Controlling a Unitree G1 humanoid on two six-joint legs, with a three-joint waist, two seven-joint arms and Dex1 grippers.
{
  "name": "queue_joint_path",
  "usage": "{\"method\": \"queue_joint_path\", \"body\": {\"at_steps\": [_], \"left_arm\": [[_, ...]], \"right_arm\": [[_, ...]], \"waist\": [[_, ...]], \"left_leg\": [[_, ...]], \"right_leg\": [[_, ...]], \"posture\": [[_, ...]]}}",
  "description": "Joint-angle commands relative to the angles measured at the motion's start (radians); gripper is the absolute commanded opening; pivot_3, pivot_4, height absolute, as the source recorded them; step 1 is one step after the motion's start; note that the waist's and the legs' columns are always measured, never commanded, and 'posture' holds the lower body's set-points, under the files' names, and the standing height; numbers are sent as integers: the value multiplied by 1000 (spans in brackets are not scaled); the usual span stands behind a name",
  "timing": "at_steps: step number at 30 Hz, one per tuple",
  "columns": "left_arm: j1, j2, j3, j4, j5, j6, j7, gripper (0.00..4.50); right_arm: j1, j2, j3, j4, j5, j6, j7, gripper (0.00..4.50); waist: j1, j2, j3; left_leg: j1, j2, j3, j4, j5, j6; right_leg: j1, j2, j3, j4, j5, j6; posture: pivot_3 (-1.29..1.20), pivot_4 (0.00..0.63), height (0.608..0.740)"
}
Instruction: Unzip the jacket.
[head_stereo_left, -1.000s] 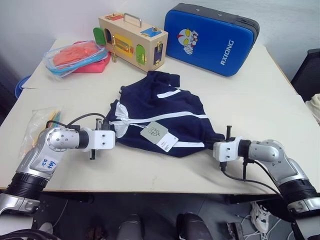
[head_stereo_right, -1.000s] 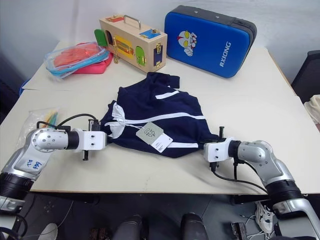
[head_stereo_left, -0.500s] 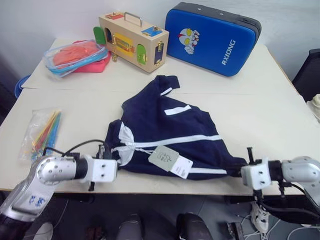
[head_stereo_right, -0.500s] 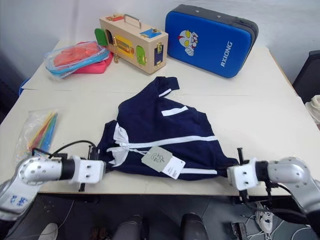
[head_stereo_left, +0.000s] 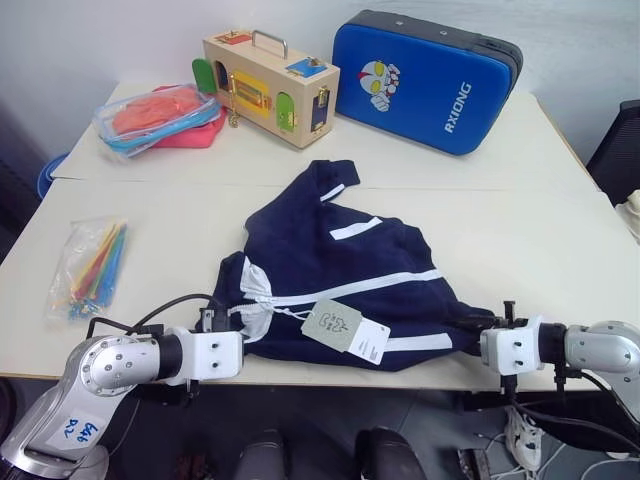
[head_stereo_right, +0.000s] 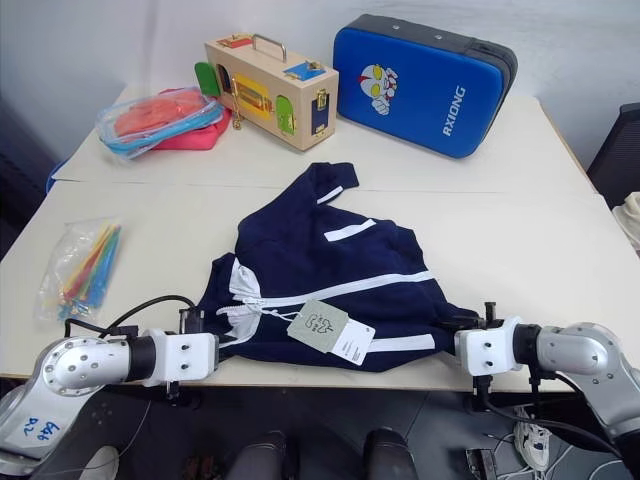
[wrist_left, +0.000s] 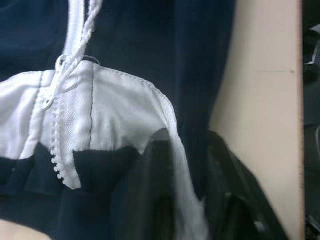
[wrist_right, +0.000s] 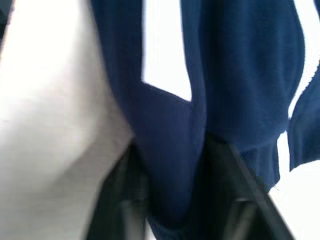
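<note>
Across the near half of the bench (head_stereo_left: 560, 240) lies the jacket (head_stereo_left: 340, 265), flat and spread between the two grippers, collar end toward the left gripper and hem toward the right, one side along the near edge. It is zipped; the white zipper (wrist_left: 62, 100) runs closed up the front, its pull and cord lying just ahead of the left jaws. A paper tag (head_stereo_left: 335, 325) rests on the cloth about midway between the two grippers.

The left gripper (wrist_left: 192, 200) sits at the jacket's near-left corner, jaws a little apart with the white-lined collar edge between them; I cannot tell if they grip it. The right gripper (wrist_right: 187, 200) is at the near-right corner, its jaws likewise straddling a fold of blue cloth, grip uncertain.

My reading: the jacket has been laid out near the edge and the unzipping proper has not begun. The next move calls for one gripper to pin the cloth beside the zipper while the other takes the small pull and draws it along the teeth.

Beyond the jacket, well away from both jaws, stand a blue case (head_stereo_left: 425, 78), a wooden latch box (head_stereo_left: 270, 85), a pink pouch (head_stereo_left: 160, 112), and a bag of sticks (head_stereo_left: 90, 265) off to the left. A pale wall backs the bench.
</note>
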Motion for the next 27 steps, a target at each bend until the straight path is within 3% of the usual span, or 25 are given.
{"method": "queue_joint_path", "body": {"at_steps": [1,6,10,13,16,18,22,27], "left_arm": [[51,7,33,31,-44,68,-31,1924],[79,19,135,28,-172,130,-87,3398],[65,63,300,34,-400,239,-233,4461],[-12,124,412,54,-640,382,-369,4461],[-214,143,368,164,-704,433,-364,4461],[-347,136,292,253,-683,419,-370,4461],[-539,86,49,439,-493,229,-432,4461],[-675,-21,-91,621,-396,111,-475,4461]], "right_arm": [[48,-36,-27,-41,51,41,51,2761],[102,-87,-86,-119,141,113,117,4399],[167,-152,-181,-243,310,266,215,4500],[153,-198,-252,-351,489,471,266,4500],[15,-193,-236,-430,693,716,206,4500],[-100,-168,-183,-454,769,846,168,4500],[-350,-54,30,-425,697,1038,107,4500],[-550,122,209,-298,680,1312,60,4500]], "waist": [[-1,0,0],[-5,3,-3],[-3,3,-3],[-3,3,-3],[-2,3,-2],[-2,3,-3],[-3,2,-3],[-4,2,-3]], "left_leg": [[0,0,0,0,0,0],[0,1,0,-1,0,0],[-1,1,0,-1,0,0],[-2,2,-3,0,0,0],[-1,1,-9,0,0,0],[-2,0,-11,0,0,0],[-3,-1,-10,-1,-1,-1],[-11,-1,0,0,-1,-1]], "right_leg": [[0,0,0,0,0,0],[0,1,0,0,0,0],[-1,1,0,0,0,0],[-1,1,0,0,0,0],[-1,1,0,-1,0,0],[0,1,-1,-1,0,0],[-1,2,-2,1,0,0],[-10,3,-2,3,0,0]], "posture": [[0,150,740],[0,150,740],[0,150,740],[0,150,740],[0,150,740],[0,150,740],[0,150,740],[0,150,740]]}}
